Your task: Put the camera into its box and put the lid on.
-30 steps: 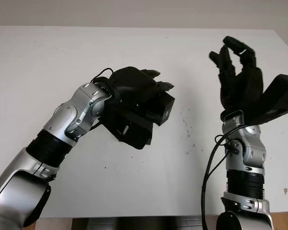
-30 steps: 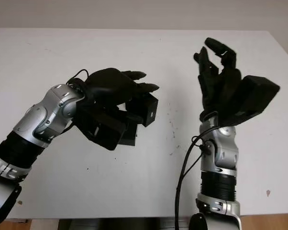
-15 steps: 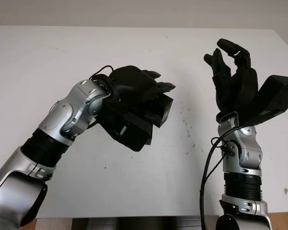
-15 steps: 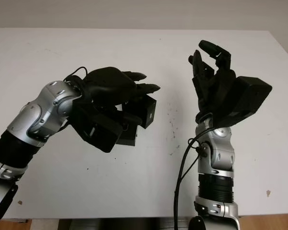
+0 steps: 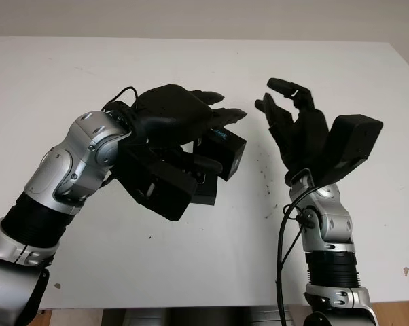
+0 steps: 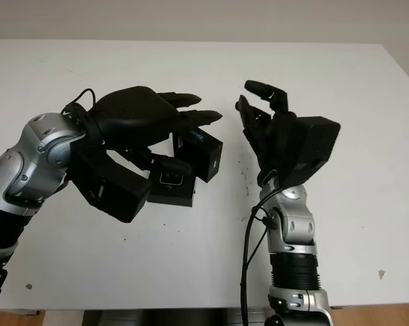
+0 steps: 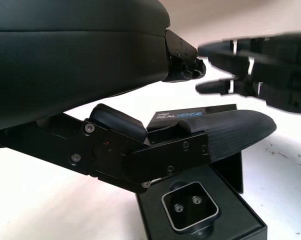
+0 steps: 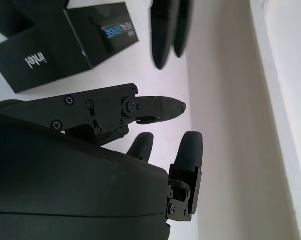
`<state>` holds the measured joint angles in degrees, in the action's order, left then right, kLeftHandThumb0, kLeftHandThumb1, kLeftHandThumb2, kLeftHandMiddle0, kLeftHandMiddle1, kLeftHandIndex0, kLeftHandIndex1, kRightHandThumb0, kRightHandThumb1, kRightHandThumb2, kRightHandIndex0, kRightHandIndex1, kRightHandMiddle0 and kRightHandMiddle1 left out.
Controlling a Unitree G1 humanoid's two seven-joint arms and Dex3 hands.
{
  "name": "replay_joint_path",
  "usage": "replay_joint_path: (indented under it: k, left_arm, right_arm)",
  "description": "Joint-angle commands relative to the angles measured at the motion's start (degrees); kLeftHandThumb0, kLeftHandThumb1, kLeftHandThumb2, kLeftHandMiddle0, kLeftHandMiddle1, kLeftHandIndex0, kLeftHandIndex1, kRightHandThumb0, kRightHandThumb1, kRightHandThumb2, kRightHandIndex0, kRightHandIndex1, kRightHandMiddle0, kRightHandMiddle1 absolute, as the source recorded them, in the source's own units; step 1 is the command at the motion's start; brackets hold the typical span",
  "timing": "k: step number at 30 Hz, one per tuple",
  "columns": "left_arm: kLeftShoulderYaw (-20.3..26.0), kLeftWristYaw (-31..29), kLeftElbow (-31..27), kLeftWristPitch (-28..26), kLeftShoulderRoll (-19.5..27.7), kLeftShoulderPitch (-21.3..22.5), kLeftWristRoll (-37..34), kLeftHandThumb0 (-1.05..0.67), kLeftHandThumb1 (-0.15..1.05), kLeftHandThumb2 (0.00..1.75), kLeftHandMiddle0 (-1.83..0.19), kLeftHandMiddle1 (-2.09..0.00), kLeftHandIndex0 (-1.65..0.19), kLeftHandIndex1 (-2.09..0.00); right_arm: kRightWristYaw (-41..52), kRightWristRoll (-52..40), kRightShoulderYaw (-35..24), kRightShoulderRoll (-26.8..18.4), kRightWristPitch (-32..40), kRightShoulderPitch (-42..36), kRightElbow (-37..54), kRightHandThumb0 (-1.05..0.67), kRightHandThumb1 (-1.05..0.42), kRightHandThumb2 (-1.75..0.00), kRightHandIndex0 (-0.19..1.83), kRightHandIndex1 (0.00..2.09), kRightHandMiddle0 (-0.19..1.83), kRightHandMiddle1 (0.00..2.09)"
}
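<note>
A black box (image 6: 176,195) lies on the white table (image 5: 191,272) with the camera (image 7: 190,209) seated in it, lens side up. On the table by its right end rests the tilted black lid (image 5: 230,155), labelled REALSENSE. My left hand (image 5: 226,140) is open over the lid and box, not holding the lid. Whether the lid's lower edge touches the box I cannot tell. My right hand (image 5: 280,107) is raised and open just right of the lid, palm toward it and not touching it.
The table's far edge meets a pale wall, and its right edge (image 5: 405,58) runs down at the upper right. Small dark specks (image 5: 265,173) mark the surface between the hands. A black cable (image 5: 282,244) loops beside my right forearm.
My left wrist has swung up and to the left, uncovering the box and camera below, while the lid stayed about where it was. My right hand has moved left and lower, closer to the lid.
</note>
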<state>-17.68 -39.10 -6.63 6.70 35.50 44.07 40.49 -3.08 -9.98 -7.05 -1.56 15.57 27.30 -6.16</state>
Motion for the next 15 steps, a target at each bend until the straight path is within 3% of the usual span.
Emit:
replay_joint_path:
  k: [1,5,10,15]
  left_arm:
    - [1.0,-0.2,-1.1,-0.5,0.6,-0.8,-0.3,-0.88,1.05,0.75,-0.09,-0.05,-0.14,-0.05]
    - [0.1,1.2,1.3,-0.9,0.2,-0.4,0.7,-0.9,1.05,0.75,-0.11,-0.06,-0.14,-0.05]
    - [-3.9,7.8,11.8,0.5,-3.9,2.1,4.8,-0.94,1.05,0.76,-0.06,-0.03,-0.04,-0.02]
    - [-6.5,12.4,17.7,2.1,-7.4,4.1,7.0,-0.96,1.05,0.78,-0.01,-0.03,0.03,-0.01]
  right_arm:
    - [0.3,0.5,0.2,-0.3,0.4,-0.1,-0.1,-0.25,-1.05,-0.23,0.04,1.23,-0.03,1.46]
    - [1.2,0.4,0.0,-0.7,1.0,0.1,-0.2,-0.28,-1.05,-0.23,0.06,1.22,-0.02,1.44]
    - [2.1,0.1,-0.7,-0.8,0.6,-0.2,-0.1,-0.27,-1.05,-0.23,0.07,1.21,-0.01,1.44]
    - [1.9,0.3,-0.8,-1.0,1.1,-0.5,0.7,-0.28,-1.05,-0.23,0.07,1.18,-0.02,1.43]
